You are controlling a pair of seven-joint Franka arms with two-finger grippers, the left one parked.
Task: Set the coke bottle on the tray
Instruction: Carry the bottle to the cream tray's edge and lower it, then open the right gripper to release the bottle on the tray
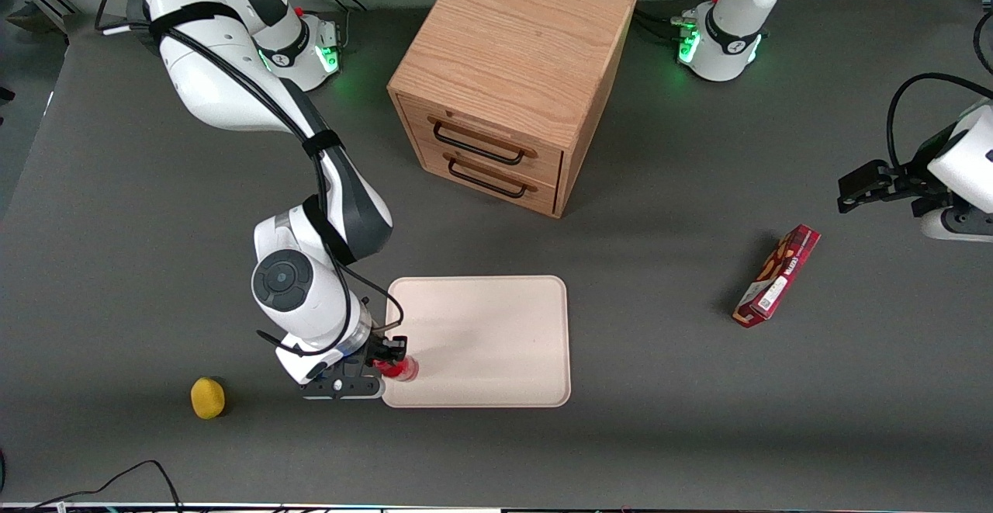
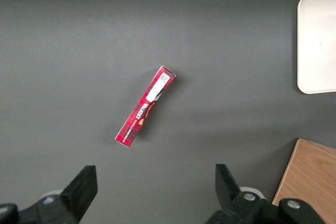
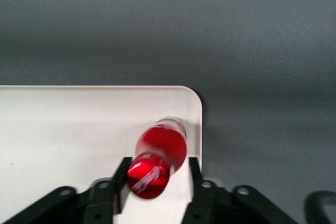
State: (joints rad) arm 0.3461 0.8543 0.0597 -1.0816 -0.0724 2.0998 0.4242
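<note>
While the working arm reached down over the dark grey bench (image 1: 667, 435), its black two-finger hand (image 1: 385, 359) sat at the tray corner nearest the front camera on the working arm's side. The hand's fingers (image 3: 122, 174) flanked the top of the small glossy red coke bottle (image 1: 400, 367), one on each side but not clamped on it, and the hand was opening to release the bottle. In the wrist view the bottle (image 3: 160, 156) stood over the tray floor just inside that rounded corner, cap toward the camera; whether its base touched the floor I could not tell.

The large flat pale beige-pink tray (image 1: 496, 319) with rounded corners and a low rim held nothing but that bottle. From the tray's centre, a light oak two-drawer cabinet (image 1: 508, 78) stood at twelve o'clock, a flat red snack box (image 1: 777, 275) lay near three o'clock toward the parked arm's end, and a small yellow lemon-like object (image 1: 208, 397) sat near eight o'clock.
</note>
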